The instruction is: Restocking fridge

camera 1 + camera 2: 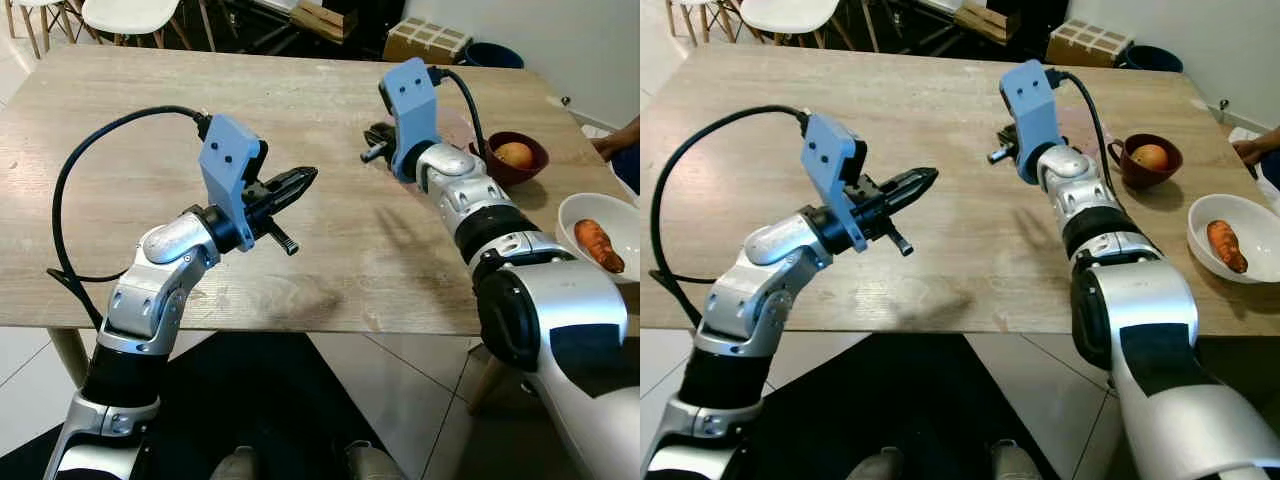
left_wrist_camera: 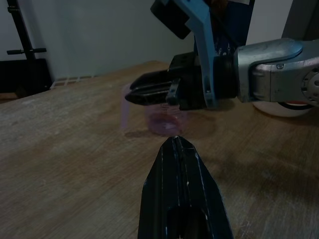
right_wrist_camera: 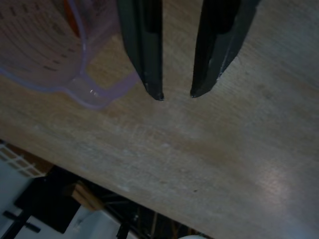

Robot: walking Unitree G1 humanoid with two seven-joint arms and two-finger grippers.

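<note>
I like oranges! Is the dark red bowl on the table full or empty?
Not empty: the dark red bowl holds one round orange fruit, sitting upright on the wooden table.

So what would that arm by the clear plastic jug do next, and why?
Probably ease the right gripper sideways onto the measuring jug's handle. Its fingers are open just beside that handle, over bare table, holding nothing. The left gripper is shut and farther off.
</note>
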